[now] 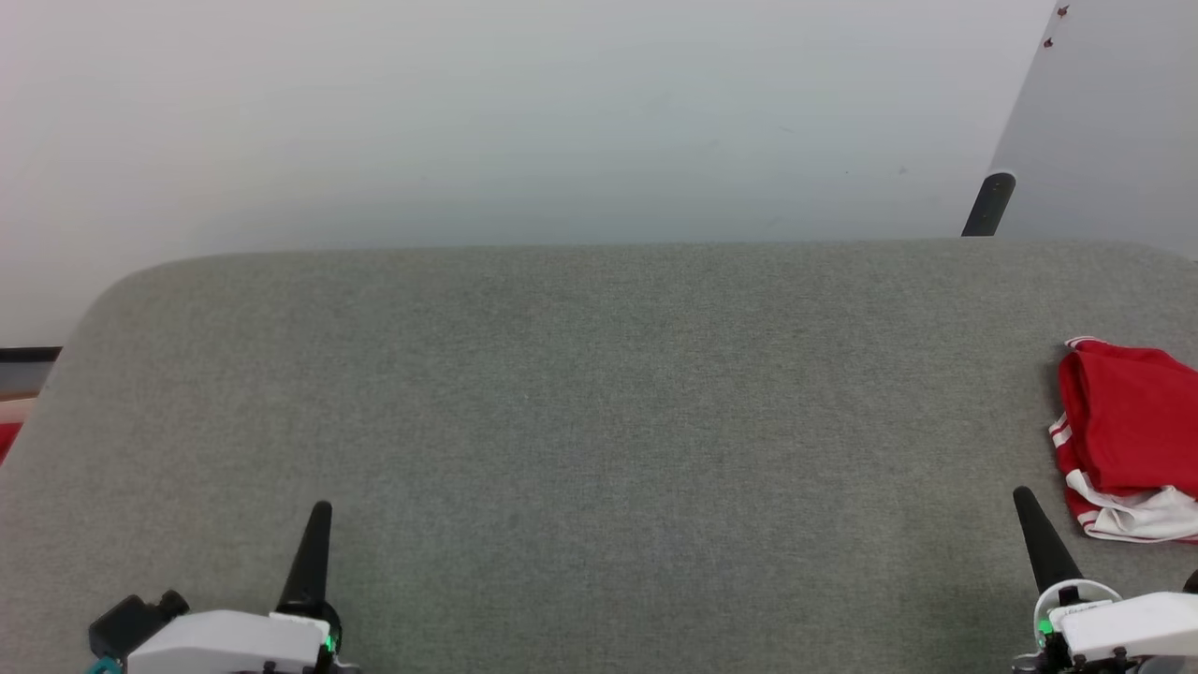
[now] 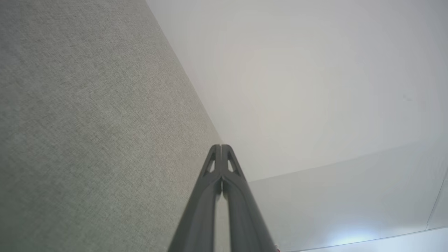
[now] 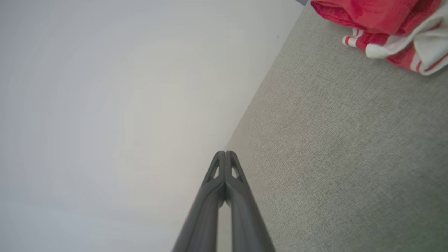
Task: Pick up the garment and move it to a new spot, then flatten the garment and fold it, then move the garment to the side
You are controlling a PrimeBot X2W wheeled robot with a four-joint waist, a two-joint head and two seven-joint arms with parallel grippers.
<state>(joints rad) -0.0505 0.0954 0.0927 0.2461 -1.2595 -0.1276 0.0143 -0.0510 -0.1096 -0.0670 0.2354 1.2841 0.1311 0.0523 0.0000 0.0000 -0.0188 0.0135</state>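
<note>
As we looked down over the robot's own arms, the left gripper [image 1: 320,513] sat nearest us, its two long dark fingers pressed together on nothing. The right gripper [image 1: 1023,496] matched it on the other side, closed and empty, tips pointing up the table.

Just beyond that right gripper, and clear of it, lay the small red jersey garment [image 1: 1128,421] with white sleeves and red-and-white striped trim. It was folded in compact layers at the far right of the grey cloth-covered table [image 1: 580,393]. Part of it ran out of the head view, so we could not tell how close the table's edge was.

We judged the scene fitted two stages alike: a garment waiting to be fetched, or one roughly folded and set aside.

The danger, to our eye, was that hidden edge, since soft layers nudged outward might slide off. Narrow fingertips might also pinch a single layer and pull the folds apart.

The fingers looked hard, smooth and tapered. The tabletop was coarse weave with rounded corners, likely to drag on cloth, and the jersey looked limp and creased. Farther off stood a plain pale wall [image 1: 524,112] and a short black rod [image 1: 989,201].
</note>
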